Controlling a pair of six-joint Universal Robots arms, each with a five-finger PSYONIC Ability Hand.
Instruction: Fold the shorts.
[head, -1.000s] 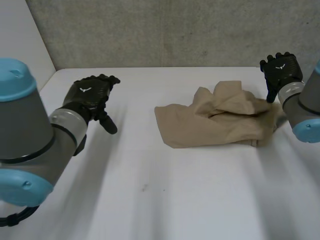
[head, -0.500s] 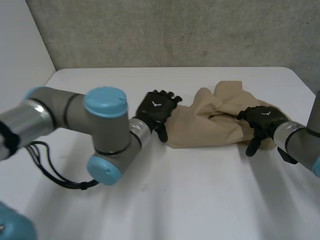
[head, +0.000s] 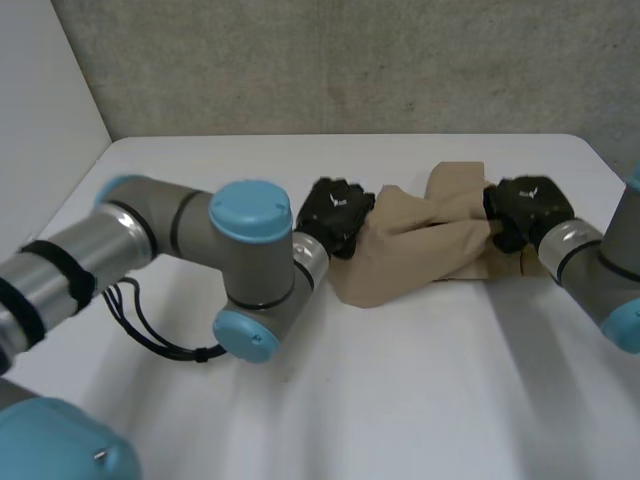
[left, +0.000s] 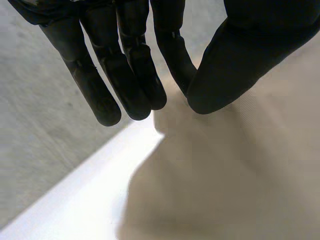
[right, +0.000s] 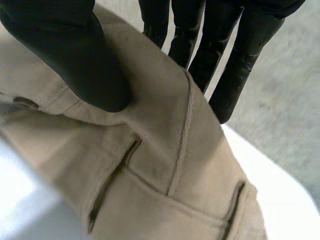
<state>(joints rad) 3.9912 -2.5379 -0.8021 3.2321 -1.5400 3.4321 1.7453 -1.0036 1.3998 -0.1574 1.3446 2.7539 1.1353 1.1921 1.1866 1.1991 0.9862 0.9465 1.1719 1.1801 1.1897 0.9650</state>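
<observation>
The beige shorts (head: 420, 250) lie crumpled on the white counter (head: 400, 400), in its far half and toward the robot's right side, with a grey wall (head: 350, 60) beyond them. The left hand (head: 335, 212) is at the left end of the shorts, touching the cloth at its edge. The left arm (head: 250, 255) is bent low over the counter just beside that end. In the left wrist view the thumb (left: 235, 65) presses on the beige cloth and the nearest of the fingers (left: 175, 60) meets it, so a small peak of cloth is pinched between them. The other fingers are almost straight and hang past the edge of the shorts, over the bare counter. The right hand (head: 527, 205) is at the opposite, right end of the shorts. In the right wrist view its thumb (right: 85, 65) lies on top of a raised fold, while its fingers (right: 235, 65) go down behind the same fold, so the cloth is held between thumb and fingers. Under this thumb the shorts show a stitched seam (right: 182, 135). Between the two hands the shorts are bunched in thick folds, not flat.
</observation>
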